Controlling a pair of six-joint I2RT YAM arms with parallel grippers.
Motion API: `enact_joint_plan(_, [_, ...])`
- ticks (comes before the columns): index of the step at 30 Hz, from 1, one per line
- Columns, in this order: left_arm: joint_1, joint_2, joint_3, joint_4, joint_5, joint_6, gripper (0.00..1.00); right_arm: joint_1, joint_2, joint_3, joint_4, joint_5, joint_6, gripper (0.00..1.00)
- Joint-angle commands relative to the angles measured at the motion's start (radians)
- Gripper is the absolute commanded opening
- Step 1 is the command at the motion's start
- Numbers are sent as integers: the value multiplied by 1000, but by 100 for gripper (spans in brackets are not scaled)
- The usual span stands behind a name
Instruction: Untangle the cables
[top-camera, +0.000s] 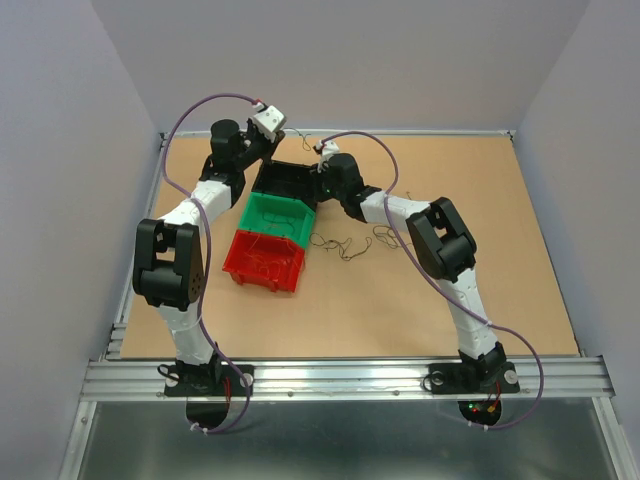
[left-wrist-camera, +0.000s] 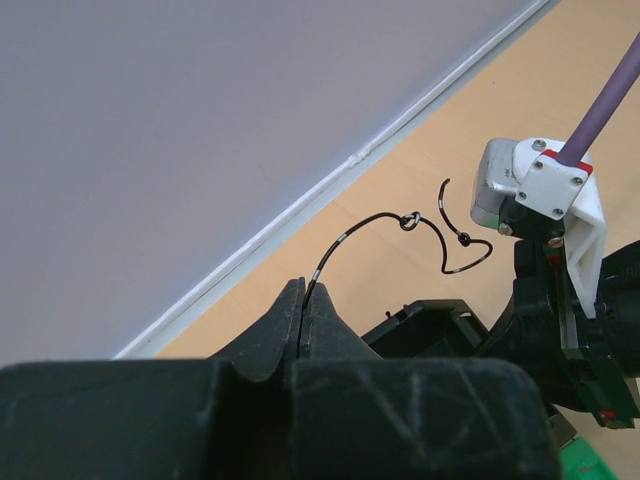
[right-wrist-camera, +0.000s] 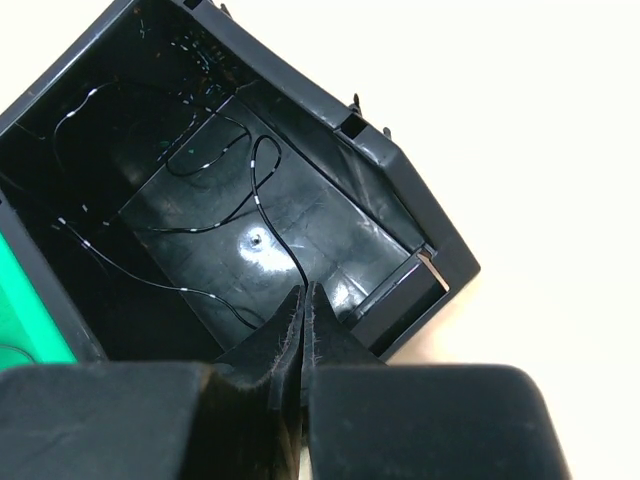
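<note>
While the left claw (left-wrist-camera: 303, 300) is pressed together on 1 curly cable (left-wrist-camera: 375, 218) held up in the air, the right claw (right-wrist-camera: 302, 300) pinches a dark strand (right-wrist-camera: 258, 170) that runs down into the black bin (right-wrist-camera: 400, 170). Thin strands already lie in all 3 bins, the green bin (top-camera: 285, 200) and red bin (top-camera: 260, 278) too. The job looks partly done. Some loose cables (top-camera: 345, 247) lie in squiggly bunches on the surface (top-camera: 480, 250), near the bins, and these are left to pull apart.
</note>
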Motion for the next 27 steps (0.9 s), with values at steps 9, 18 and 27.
enact_joint_plan(9, [-3,-54,-46,-83,-22,5,0,10,-137,-139,160,-53,-13,34])
enact_joint_plan(18, [-3,-31,-79,-104,-76,-7,0,-5,-217,-257,244,-63,31,40])
enact_joint_plan(27, [-18,29,-86,-117,-85,17,0,-32,-274,-311,283,-137,39,50])
